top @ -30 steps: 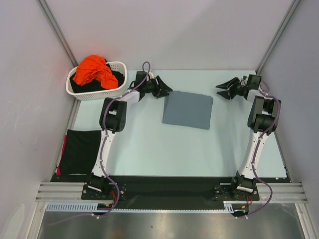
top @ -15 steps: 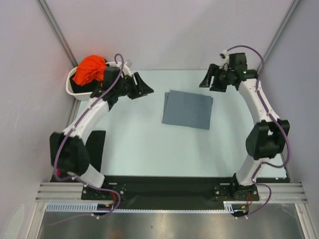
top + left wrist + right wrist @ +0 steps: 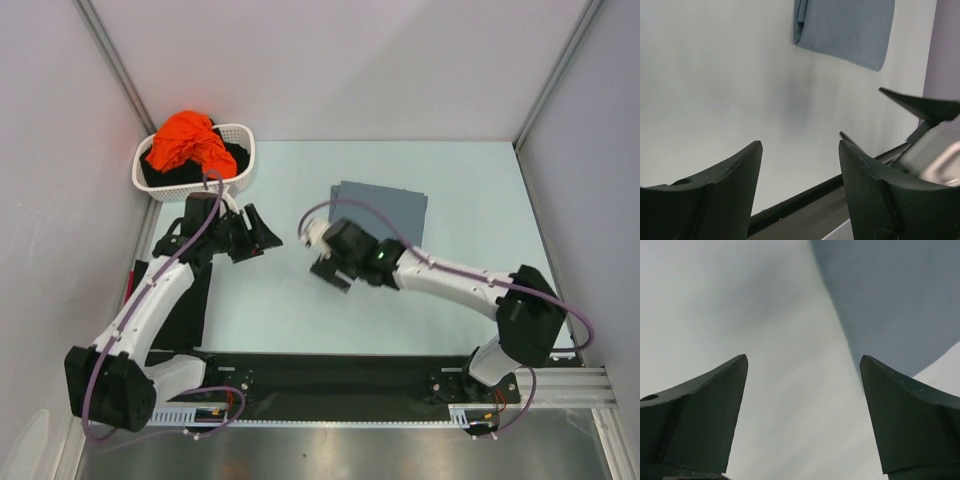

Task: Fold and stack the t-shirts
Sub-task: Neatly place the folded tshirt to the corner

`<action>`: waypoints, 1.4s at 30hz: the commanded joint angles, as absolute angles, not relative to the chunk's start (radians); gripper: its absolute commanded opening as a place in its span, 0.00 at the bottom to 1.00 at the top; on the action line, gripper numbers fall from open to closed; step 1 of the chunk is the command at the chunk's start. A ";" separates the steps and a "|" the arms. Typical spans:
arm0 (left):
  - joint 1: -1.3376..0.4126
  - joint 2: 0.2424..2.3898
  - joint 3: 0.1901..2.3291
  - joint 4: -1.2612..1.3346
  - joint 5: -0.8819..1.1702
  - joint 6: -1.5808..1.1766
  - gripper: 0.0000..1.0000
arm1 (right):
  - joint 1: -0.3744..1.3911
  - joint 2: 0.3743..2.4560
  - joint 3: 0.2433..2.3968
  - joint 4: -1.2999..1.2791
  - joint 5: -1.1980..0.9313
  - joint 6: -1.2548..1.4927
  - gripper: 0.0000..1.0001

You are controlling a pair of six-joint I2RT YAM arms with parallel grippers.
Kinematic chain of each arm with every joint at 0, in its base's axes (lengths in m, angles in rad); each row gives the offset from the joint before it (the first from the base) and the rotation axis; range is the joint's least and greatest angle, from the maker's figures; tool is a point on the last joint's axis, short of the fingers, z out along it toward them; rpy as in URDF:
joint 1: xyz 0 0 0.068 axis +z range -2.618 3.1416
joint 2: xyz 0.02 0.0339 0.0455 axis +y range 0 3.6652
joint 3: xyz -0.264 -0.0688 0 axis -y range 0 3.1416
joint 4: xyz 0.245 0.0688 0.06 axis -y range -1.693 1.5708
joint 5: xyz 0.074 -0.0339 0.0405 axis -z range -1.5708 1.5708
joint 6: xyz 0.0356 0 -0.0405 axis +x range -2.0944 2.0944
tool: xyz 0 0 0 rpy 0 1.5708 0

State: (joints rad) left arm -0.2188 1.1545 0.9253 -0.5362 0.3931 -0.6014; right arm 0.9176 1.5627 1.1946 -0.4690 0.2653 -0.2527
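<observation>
The pale table carries a folded slate grey-blue t-shirt, flat at centre rear. A black t-shirt lies at the left edge. The white basket, rear left, holds an orange t-shirt on black cloth.

Right gripper: fingers spread wide, nothing between them, positioned by the grey-blue t-shirt's near-left corner.

Left gripper: fingers apart, empty, over bare table. The grey-blue t-shirt lies well ahead of its fingertips.

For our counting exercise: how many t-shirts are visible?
4: grey shirt mid-table; orange shirt and black shirt in the basket; another black one on the table, far left. Others may be hidden.
</observation>
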 commanded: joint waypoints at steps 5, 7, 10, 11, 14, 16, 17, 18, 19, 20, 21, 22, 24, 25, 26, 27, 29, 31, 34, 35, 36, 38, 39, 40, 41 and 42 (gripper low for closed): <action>-0.141 0.968 0.845 -0.667 0.307 -0.606 0.68 | 1.057 1.706 1.160 -0.230 0.515 -0.589 0.93; -0.109 0.939 0.833 -0.712 0.281 -0.606 0.67 | 1.057 1.746 1.154 -0.162 0.526 -0.604 0.91; -0.068 0.913 0.813 -0.745 0.262 -0.618 0.65 | 1.060 1.793 1.140 -0.085 0.537 -0.632 0.85; -0.058 0.907 0.805 -0.749 0.261 -0.636 0.65 | 1.057 1.807 1.128 -0.068 0.537 -0.659 0.84; -0.034 0.885 0.759 -0.739 0.264 -0.673 0.65 | 1.051 1.856 1.118 -0.020 0.525 -0.733 0.82; -0.008 0.874 0.735 -0.742 0.264 -0.687 0.65 | 1.035 1.893 1.114 -0.011 0.508 -0.770 0.80; -0.005 0.871 0.729 -0.741 0.268 -0.693 0.66 | 1.028 1.901 1.115 0.020 0.506 -0.785 0.79; -0.005 0.865 0.716 -0.738 0.285 -0.690 0.66 | 1.017 1.910 1.123 0.015 0.473 -0.795 0.79; 0.026 0.865 0.715 -0.738 0.291 -0.687 0.66 | 0.996 1.916 1.129 0.012 0.459 -0.799 0.77; 0.031 0.867 0.715 -0.745 0.291 -0.680 0.66 | 0.983 1.934 1.132 0.014 0.454 -0.805 0.76; 0.034 0.870 0.719 -0.750 0.293 -0.675 0.66 | 0.974 1.942 1.138 0.012 0.451 -0.821 0.75; 0.043 0.870 0.722 -0.756 0.293 -0.670 0.66 | 0.960 1.953 1.158 0.012 0.451 -0.824 0.75; 0.049 0.865 0.738 -0.772 0.282 -0.663 0.66 | 0.945 1.973 1.173 0.009 0.425 -0.827 0.73; 0.058 0.864 0.742 -0.776 0.273 -0.663 0.66 | 0.937 1.980 1.184 0.008 0.410 -0.828 0.72; 0.060 0.865 0.745 -0.775 0.272 -0.663 0.66 | 0.927 1.988 1.190 0.008 0.397 -0.828 0.68; 0.060 0.871 0.753 -0.776 0.273 -0.664 0.66 | 0.922 2.006 1.196 0.005 0.381 -0.834 0.67; 0.064 0.897 0.761 -0.776 0.287 -0.666 0.67 | 0.911 2.028 1.213 0.005 0.368 -0.839 0.65; 0.071 0.913 0.768 -0.769 0.299 -0.664 0.68 | 0.902 2.037 1.219 0.003 0.345 -0.838 0.65; 0.080 0.928 0.773 -0.753 0.311 -0.663 0.70 | 0.888 2.046 1.238 0.003 0.327 -0.822 0.55; 0.080 0.939 0.773 -0.750 0.327 -0.661 0.70 | 0.887 2.045 1.244 0.003 0.313 -0.816 0.51; 0.081 0.946 0.772 -0.746 0.337 -0.660 0.71 | 0.887 2.045 1.246 0.005 0.310 -0.816 0.48; 0.083 0.974 0.770 -0.729 0.362 -0.649 0.73 | 0.884 2.048 1.256 -0.052 0.307 -0.813 0.37; 0.083 0.985 0.769 -0.727 0.389 -0.646 0.78 | 0.882 2.049 1.267 -0.063 0.307 -0.813 0.34; 0.083 0.994 0.764 -0.704 0.414 -0.638 0.78 | 0.881 2.051 1.267 -0.069 0.307 -0.811 0.28; 0.083 1.000 0.759 -0.692 0.434 -0.637 0.78 | 0.877 2.051 1.267 -0.077 0.304 -0.811 0.26; 0.083 1.015 0.750 -0.681 0.466 -0.637 0.79 | 0.876 2.049 1.267 -0.080 0.301 -0.810 0.24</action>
State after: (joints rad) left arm 0.0734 0.9966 0.7300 -0.7410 0.3676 -0.6537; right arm 0.8833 2.0365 1.2388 -0.0265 0.3355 -0.8211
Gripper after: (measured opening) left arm 0.781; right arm 0.254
